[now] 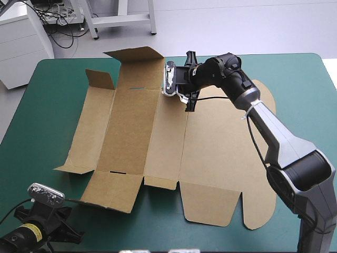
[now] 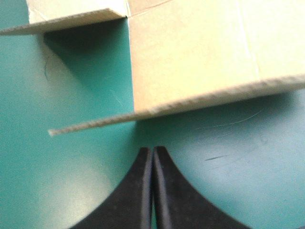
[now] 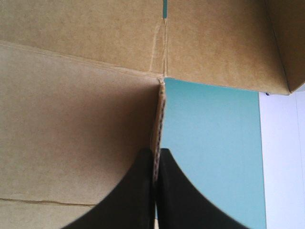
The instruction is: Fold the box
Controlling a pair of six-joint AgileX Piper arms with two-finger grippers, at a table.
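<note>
Lying spread across the teal-green covered counter (image 1: pixel 47 100), the cut sheet of brown board that made up the box (image 1: pixel 158 153) was mostly flat, with its far flap and the narrow flaps along its left side tilted up. The right arm's jaws were at the box's far edge, clenched on the rim of a raised flap, with the board's edge pinched between them. The left arm's jaws were pressed together on nothing, just off the box's near left corner, where a near flap hung lifted clear of the cover.
</note>
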